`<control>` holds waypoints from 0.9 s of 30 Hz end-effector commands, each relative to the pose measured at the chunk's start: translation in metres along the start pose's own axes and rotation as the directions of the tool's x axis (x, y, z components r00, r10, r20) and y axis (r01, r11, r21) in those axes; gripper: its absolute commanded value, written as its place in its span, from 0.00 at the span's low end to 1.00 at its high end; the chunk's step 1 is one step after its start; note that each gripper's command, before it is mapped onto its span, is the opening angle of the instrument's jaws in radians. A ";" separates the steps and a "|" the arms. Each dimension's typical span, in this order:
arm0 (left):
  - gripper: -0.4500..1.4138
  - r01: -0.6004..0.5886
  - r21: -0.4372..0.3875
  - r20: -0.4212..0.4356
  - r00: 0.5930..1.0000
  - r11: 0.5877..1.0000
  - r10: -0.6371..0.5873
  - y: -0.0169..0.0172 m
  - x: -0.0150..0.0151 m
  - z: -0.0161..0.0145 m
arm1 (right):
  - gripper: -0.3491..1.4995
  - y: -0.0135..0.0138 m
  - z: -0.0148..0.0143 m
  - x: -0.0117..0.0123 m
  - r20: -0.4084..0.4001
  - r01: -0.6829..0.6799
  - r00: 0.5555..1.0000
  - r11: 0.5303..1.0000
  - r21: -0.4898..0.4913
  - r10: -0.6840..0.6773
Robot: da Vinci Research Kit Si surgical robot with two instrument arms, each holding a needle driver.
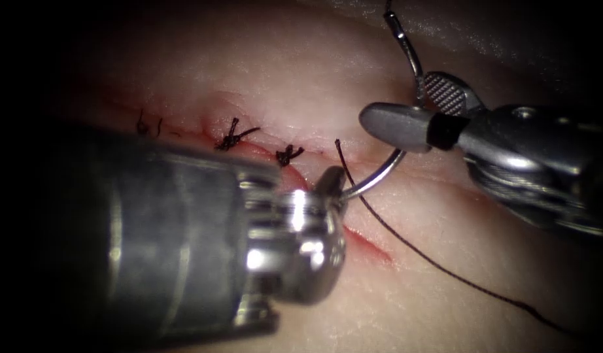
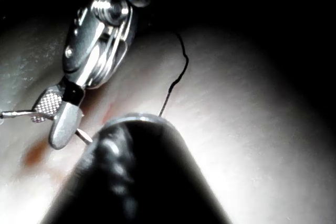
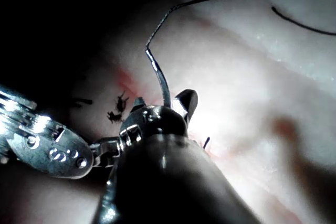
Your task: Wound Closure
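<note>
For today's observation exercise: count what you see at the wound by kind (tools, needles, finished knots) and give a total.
Tools: 2, the left tool gripping the needle near its tip, the right tool with jaws open around the needle's upper curve.
Needles: 1, the curved needle, above the tissue.
Finished knots: 3, the knots along the cut.
Total: 6.

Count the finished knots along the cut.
3 that show. One knot sits just above the left tool's head, a second knot further left, and a third knot at the dim far left. The left tool's shaft may hide more.
</note>
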 end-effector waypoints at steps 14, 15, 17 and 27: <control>0.68 0.080 -0.155 -0.180 0.978 0.985 -0.108 -0.0002 0.0004 0.0006 | 0.00 0.0005 -0.0014 0.0014 -0.136 0.196 0.969 0.978 -0.073 -0.205; 0.70 0.092 -0.202 -0.211 0.968 0.975 -0.135 -0.0004 0.0004 0.0005 | 0.00 0.0006 -0.0014 0.0015 -0.141 0.199 0.968 0.978 -0.063 -0.206; 0.73 0.132 -0.279 -0.254 0.945 0.951 -0.205 -0.0008 0.0005 0.0003 | 0.00 0.0008 -0.0015 0.0014 -0.147 0.207 0.967 0.978 -0.014 -0.207; 0.58 0.381 -0.740 -0.176 0.687 0.555 -0.705 -0.0047 -0.0005 -0.0007 | 0.00 0.0016 -0.0008 0.0012 -0.211 0.258 0.956 0.929 0.266 -0.205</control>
